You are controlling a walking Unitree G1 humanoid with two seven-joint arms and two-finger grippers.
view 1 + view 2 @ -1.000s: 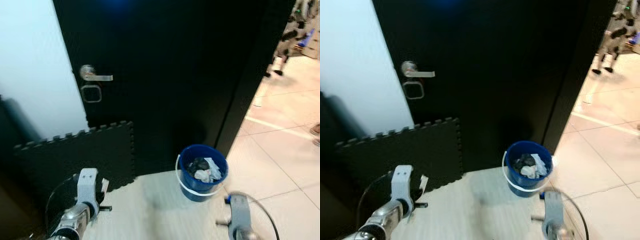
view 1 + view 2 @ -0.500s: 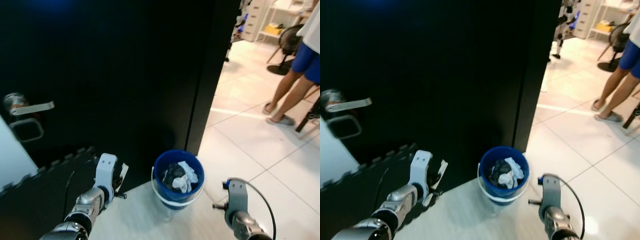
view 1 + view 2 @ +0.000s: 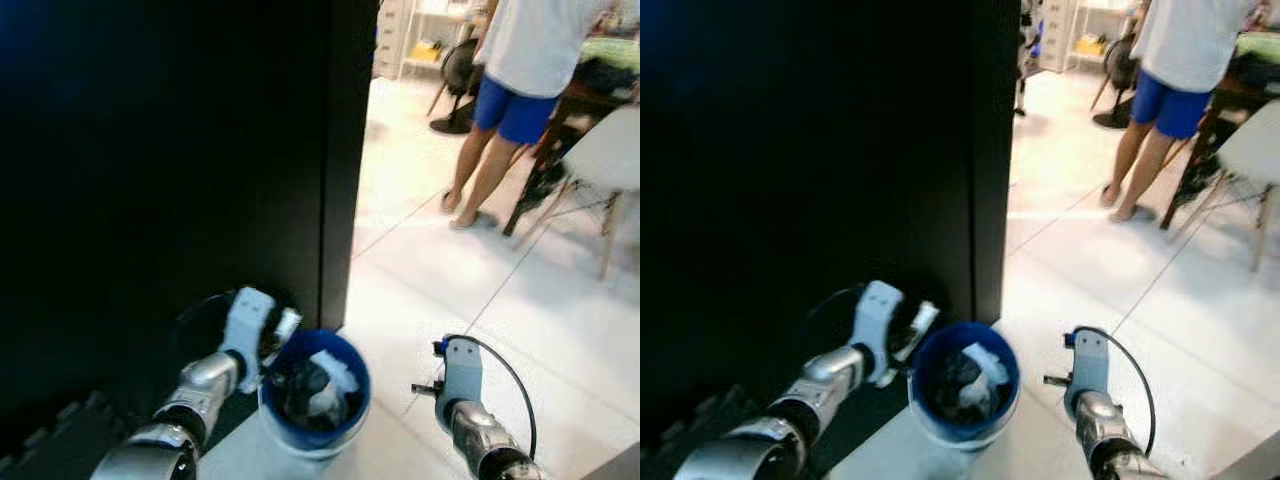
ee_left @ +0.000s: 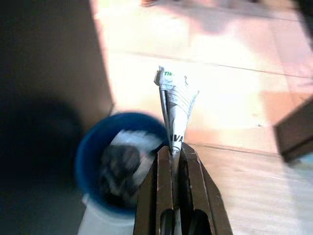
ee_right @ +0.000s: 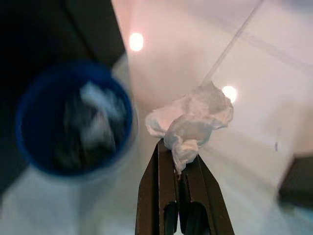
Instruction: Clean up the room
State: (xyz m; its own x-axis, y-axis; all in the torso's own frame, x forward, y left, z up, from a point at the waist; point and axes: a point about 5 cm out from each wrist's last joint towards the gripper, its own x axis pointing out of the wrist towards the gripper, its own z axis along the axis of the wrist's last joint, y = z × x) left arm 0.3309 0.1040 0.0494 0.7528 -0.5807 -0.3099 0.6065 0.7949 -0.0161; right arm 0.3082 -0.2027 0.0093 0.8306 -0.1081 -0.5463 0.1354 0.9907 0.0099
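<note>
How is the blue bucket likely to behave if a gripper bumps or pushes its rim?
The blue bucket looks like thin plastic, so probably light. Its load seems to be crumpled paper and dark scraps, adding little weight. Standing on smooth floor, it would likely slide or tip under a push on the rim.

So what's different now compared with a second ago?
The robot has turned right: the door handle has slid out of sight and more of the person is now in view. The blue bucket now sits closer beneath the arms. The left gripper still pinches a printed paper, the right gripper a crumpled tissue.
</note>
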